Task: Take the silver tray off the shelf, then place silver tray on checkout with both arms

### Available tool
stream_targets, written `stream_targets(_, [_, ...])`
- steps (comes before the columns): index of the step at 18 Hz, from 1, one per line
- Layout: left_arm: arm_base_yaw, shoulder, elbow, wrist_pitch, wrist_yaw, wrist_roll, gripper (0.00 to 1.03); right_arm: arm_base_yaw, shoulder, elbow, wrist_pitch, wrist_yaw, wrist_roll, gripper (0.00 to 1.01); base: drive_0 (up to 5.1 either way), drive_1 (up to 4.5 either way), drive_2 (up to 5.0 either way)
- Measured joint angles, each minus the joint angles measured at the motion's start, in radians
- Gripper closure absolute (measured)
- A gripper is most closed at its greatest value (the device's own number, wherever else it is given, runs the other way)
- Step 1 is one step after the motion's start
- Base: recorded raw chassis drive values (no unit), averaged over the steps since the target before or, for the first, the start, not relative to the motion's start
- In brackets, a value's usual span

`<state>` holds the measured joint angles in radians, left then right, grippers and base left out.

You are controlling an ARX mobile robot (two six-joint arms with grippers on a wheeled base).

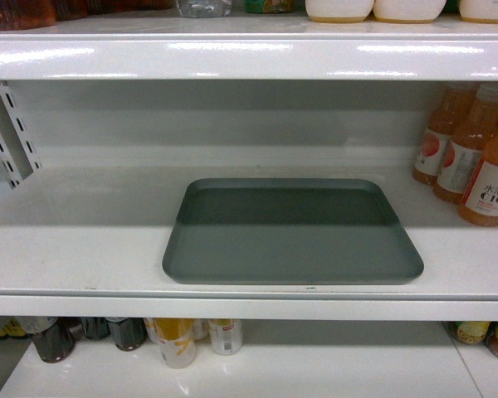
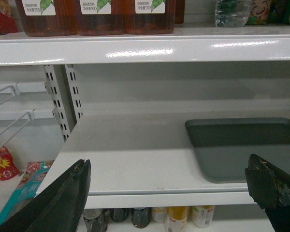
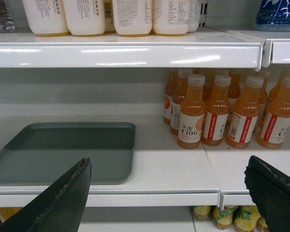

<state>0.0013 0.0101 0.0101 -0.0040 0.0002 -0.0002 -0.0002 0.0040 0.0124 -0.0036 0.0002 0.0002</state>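
The dark grey-green tray [image 1: 290, 230] lies flat on the white shelf [image 1: 83, 249], its near rim close to the shelf's front edge. In the left wrist view the tray [image 2: 246, 147] shows at the right, and my left gripper [image 2: 166, 171] is open in front of the shelf edge, to the tray's left, holding nothing. In the right wrist view the tray [image 3: 63, 152] shows at the left, and my right gripper [image 3: 166, 169] is open before the shelf edge, to the tray's right, with nothing in it. Neither gripper appears in the head view. The checkout is out of view.
Orange drink bottles [image 1: 473, 157] stand on the same shelf right of the tray, also bottles [image 3: 217, 113] in the right wrist view. An upper shelf board [image 1: 249, 56] overhangs. Bottles and cans [image 1: 178, 340] stand on part of the shelf below. A slotted bracket [image 1: 12, 133] stands at the left.
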Motion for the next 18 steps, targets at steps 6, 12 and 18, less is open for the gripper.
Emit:
stream_targets(6, [0.000, 0.000, 0.000, 0.000, 0.000, 0.000, 0.05, 0.000, 0.000, 0.000, 0.000, 0.000, 0.000, 0.03, 0.0, 0.00, 0.0])
stream_targets(12, [0.000, 0.000, 0.000, 0.000, 0.000, 0.000, 0.05, 0.000, 0.000, 0.000, 0.000, 0.000, 0.000, 0.03, 0.0, 0.00, 0.0])
stream_targets(18, [0.000, 0.000, 0.000, 0.000, 0.000, 0.000, 0.05, 0.000, 0.000, 0.000, 0.000, 0.000, 0.000, 0.03, 0.0, 0.00, 0.0])
